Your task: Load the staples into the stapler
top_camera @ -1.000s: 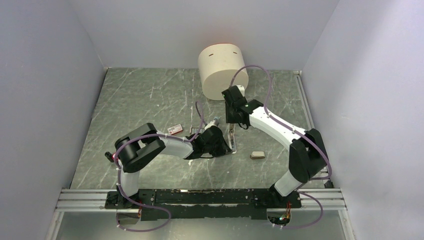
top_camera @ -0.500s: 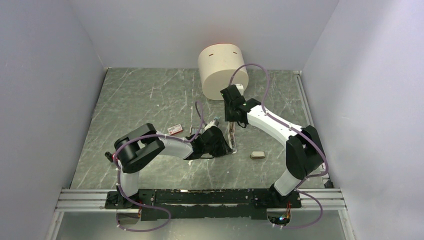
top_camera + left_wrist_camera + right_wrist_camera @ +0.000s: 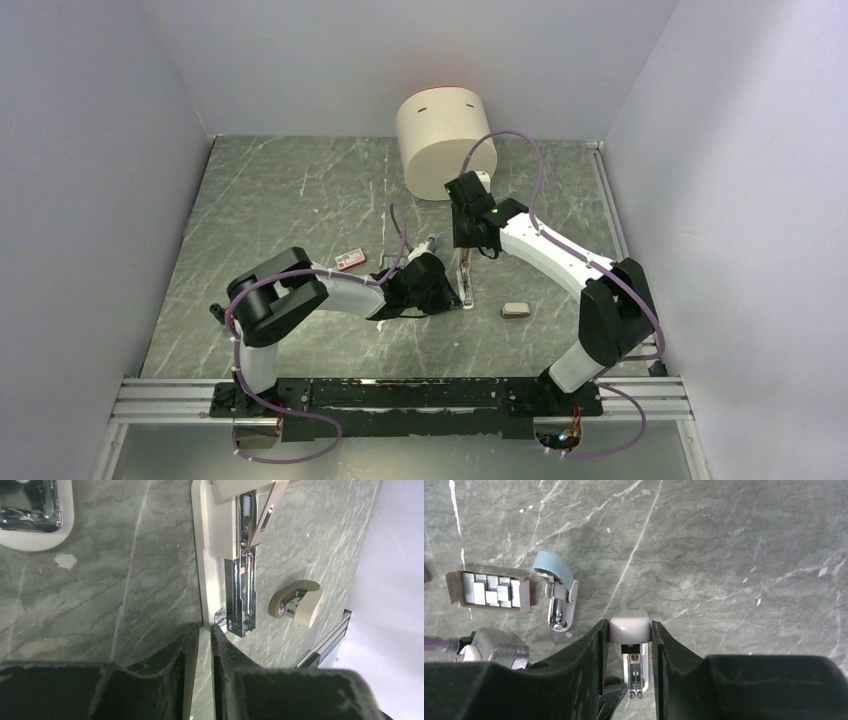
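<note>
The middle of the worktop (image 3: 280,190) is crowded: the stapler (image 3: 215,555) lies there with the left gripper (image 3: 204,632) right at its near end and the right gripper (image 3: 629,630) squeezed around its far end, so nothing could slip between them. On its left the pale blue piece (image 3: 558,587) and the open box of staples (image 3: 489,589) sit close by, and a small beige piece (image 3: 515,310) lies a little off on its right. A big round cream tub (image 3: 440,140) blocks the back middle and walls (image 3: 90,200) stand on three sides, but the back left and near right of the worktop have lots of room.
</note>
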`<state>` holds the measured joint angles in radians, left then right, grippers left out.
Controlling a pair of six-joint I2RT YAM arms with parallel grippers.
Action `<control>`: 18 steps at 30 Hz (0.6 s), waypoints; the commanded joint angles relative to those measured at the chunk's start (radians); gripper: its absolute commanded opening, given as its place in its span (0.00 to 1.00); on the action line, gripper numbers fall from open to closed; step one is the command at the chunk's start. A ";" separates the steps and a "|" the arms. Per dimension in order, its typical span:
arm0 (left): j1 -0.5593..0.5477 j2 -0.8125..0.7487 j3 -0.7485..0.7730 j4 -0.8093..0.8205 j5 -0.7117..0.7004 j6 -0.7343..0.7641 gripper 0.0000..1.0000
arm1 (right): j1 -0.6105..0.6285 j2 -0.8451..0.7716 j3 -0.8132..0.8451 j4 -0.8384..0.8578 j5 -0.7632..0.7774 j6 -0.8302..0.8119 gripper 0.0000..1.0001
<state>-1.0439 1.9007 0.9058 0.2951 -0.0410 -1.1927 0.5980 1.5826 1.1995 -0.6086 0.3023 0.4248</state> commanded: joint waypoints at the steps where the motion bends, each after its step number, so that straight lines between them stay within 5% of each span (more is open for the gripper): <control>1: -0.007 0.014 -0.009 -0.134 -0.034 0.047 0.24 | 0.002 -0.025 -0.013 -0.036 -0.003 -0.002 0.35; 18: -0.007 0.044 0.005 -0.117 -0.023 0.057 0.26 | 0.002 -0.014 -0.006 -0.051 0.002 0.001 0.42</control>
<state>-1.0447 1.8999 0.9108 0.2920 -0.0402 -1.1744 0.5980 1.5826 1.1995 -0.6319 0.3019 0.4244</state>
